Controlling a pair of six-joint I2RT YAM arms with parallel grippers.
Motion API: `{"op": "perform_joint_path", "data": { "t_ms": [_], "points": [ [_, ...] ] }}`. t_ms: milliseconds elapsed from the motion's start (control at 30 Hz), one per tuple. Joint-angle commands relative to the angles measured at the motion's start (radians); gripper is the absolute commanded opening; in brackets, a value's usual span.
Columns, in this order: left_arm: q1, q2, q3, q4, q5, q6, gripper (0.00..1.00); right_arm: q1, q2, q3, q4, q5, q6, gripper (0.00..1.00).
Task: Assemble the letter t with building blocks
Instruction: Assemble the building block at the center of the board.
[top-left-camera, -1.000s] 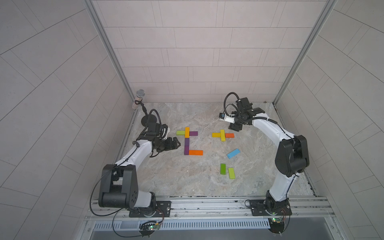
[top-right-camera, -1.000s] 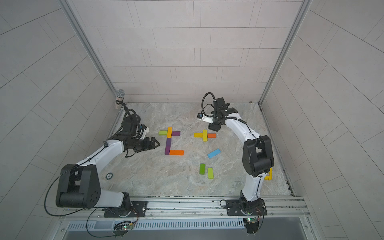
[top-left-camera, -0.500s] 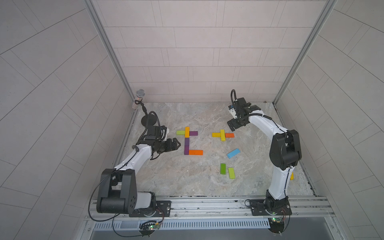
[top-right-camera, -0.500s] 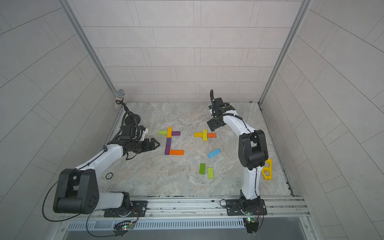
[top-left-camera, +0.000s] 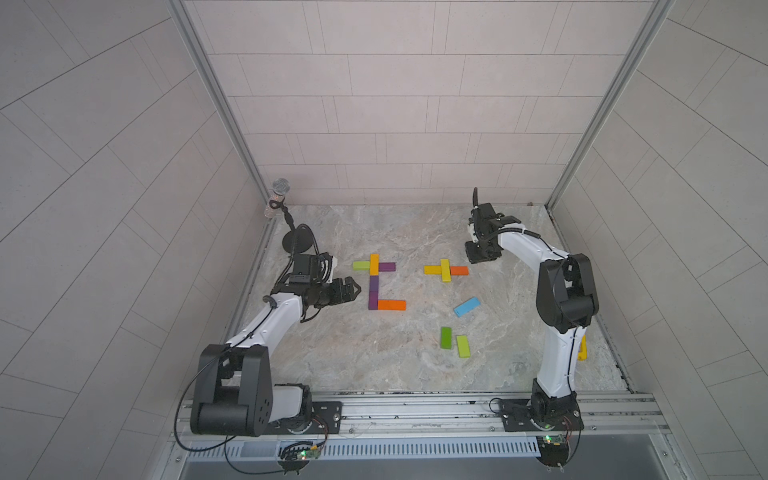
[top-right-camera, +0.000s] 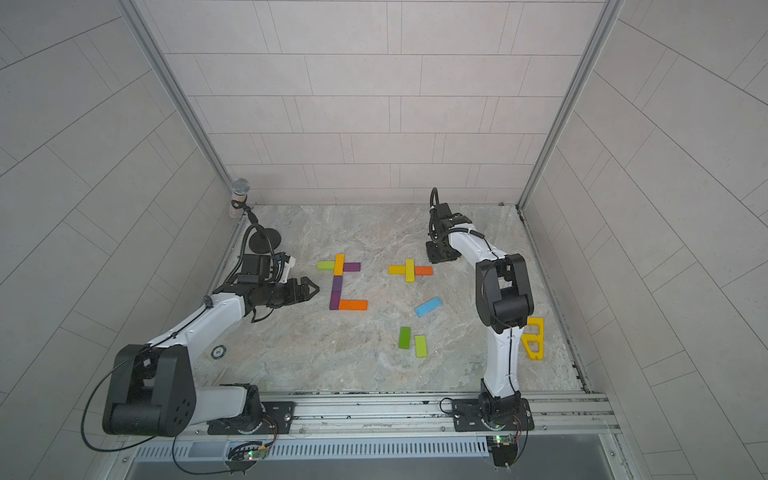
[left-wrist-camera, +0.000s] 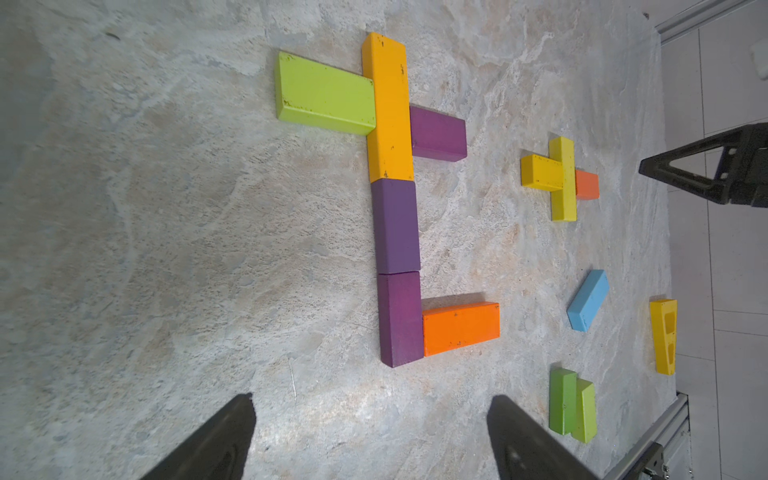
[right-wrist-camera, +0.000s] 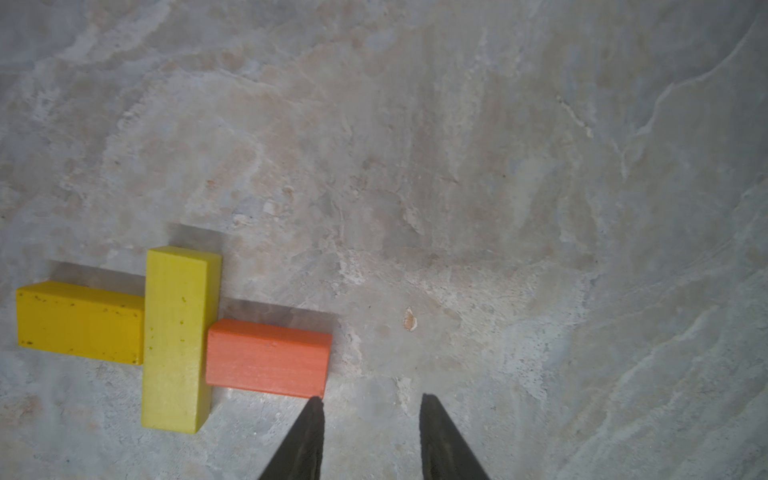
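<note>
A t-like figure of building blocks lies left of centre: a lime block (top-left-camera: 360, 265), an orange-yellow one (top-left-camera: 374, 264) and a purple one (top-left-camera: 387, 267) form the bar. Two purple blocks (top-left-camera: 373, 292) form the stem and an orange block (top-left-camera: 391, 305) the foot. To its right lies a small cross of yellow (top-left-camera: 432, 270), yellow-green (top-left-camera: 445, 270) and orange (right-wrist-camera: 268, 357) blocks. Loose light blue (top-left-camera: 466, 306), green (top-left-camera: 446, 337) and lime (top-left-camera: 463, 345) blocks lie nearer the front. My left gripper (top-left-camera: 353, 289) (left-wrist-camera: 372, 401) is open, left of the stem. My right gripper (top-left-camera: 480, 255) (right-wrist-camera: 372, 398) points down beside the orange cross block, jaws narrowly apart, holding nothing.
A yellow frame piece with holes (top-right-camera: 534, 338) lies behind my right arm near the right edge. A microphone (top-left-camera: 279, 191) on a round base (top-left-camera: 298, 244) stands at the back left corner. A small round ring (top-right-camera: 217, 351) lies by my left arm. Tiled walls enclose three sides.
My right gripper has swung from facing sideways near the back to pointing down beside the orange cross block, and its jaws have narrowed. My left arm has barely shifted.
</note>
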Motion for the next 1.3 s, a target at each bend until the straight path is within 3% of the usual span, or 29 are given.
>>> {"op": "perform_joint_path", "data": {
  "t_ms": [0, 433, 1267],
  "points": [
    [0.009, -0.01, -0.012, 0.012, -0.01, 0.005, 0.92, -0.004, -0.003, -0.038, 0.019, -0.02, 0.041, 0.4],
    [0.01, 0.003, -0.012, 0.007, -0.007, 0.003, 0.92, -0.004, 0.002, -0.124, 0.091, -0.056, 0.065, 0.36],
    [0.011, 0.013, -0.008, 0.003, -0.003, 0.005, 0.92, -0.007, 0.044, -0.092, 0.097, -0.053, 0.074, 0.36]
  ]
}}
